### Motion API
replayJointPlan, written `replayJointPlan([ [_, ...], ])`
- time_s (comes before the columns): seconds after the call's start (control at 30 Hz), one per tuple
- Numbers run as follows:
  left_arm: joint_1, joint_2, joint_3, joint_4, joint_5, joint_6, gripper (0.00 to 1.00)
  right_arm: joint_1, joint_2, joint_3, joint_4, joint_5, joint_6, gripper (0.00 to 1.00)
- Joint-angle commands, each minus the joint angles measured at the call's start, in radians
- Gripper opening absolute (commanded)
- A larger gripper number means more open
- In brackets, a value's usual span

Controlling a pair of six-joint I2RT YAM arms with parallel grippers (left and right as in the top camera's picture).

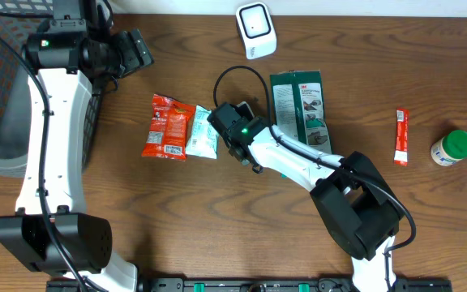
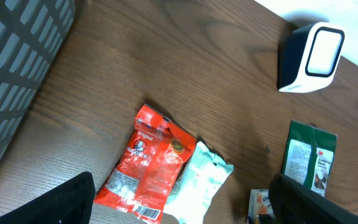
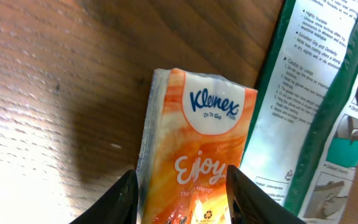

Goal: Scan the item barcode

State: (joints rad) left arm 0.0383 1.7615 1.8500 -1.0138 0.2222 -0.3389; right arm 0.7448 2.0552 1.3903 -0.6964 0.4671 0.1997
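Close in, the right pincer [image 3: 180, 177] straddles a small orange-and-white plastic tissue pack [image 3: 197, 124]. Its two black fingers [image 3: 126, 199] meet the pack's long edges, and whether they press it or only flank it cannot be told. The pack's lower end is cut off by the bottom of the wrist view. From overhead the pincer hides it almost wholly. It lies on the brown wooden table [image 1: 177, 227] near the middle, just beside a flat green-and-white printed package [image 1: 298, 101], whose far side runs out of the wrist view.

On the pack's upper face a white patch carries blue "Kleenex to go" lettering, with a pale "Enjoy" on orange below. Its clear wrapper is crinkled along the left edge. No barcode can be made out on this face.

Six items lie on the table, one of each. Besides those two, there are:
- a red foil snack packet [image 1: 167, 126]
- a pale mint-and-white packet [image 1: 203, 134] touching its right side
- a slim red stick sachet [image 1: 400, 136] well to the right
- a small cream jar with a green lid [image 1: 452, 148] beyond the sachet

Farther back stands one white block-shaped barcode scanner [image 1: 254, 29], well apart from the tissue pack. At the far left, the left pincer [image 2: 182, 180] hangs with its fingers spread wide and nothing between them. Only its fingertips show at the bottom corners of its wrist view. One dark mesh basket [image 1: 6, 97] sits partly under that arm, cut off by the frame edge.
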Motion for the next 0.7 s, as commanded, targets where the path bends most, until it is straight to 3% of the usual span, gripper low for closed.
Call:
replayJointPlan([
  [0.0, 0.003, -0.018, 0.024, -0.002, -0.006, 0.013, 0.89, 0.005, -0.017, -0.001, -0.017, 0.033, -0.042, 0.41],
  [0.3, 0.003, -0.018, 0.024, -0.002, -0.006, 0.013, 0.9, 0.005, -0.082, 0.001, -0.054, 0.026, -0.041, 0.38],
  [0.67, 0.003, -0.018, 0.024, -0.002, -0.006, 0.013, 0.9, 0.005, -0.08, 0.001, 0.035, -0.053, -0.029, 0.32],
])
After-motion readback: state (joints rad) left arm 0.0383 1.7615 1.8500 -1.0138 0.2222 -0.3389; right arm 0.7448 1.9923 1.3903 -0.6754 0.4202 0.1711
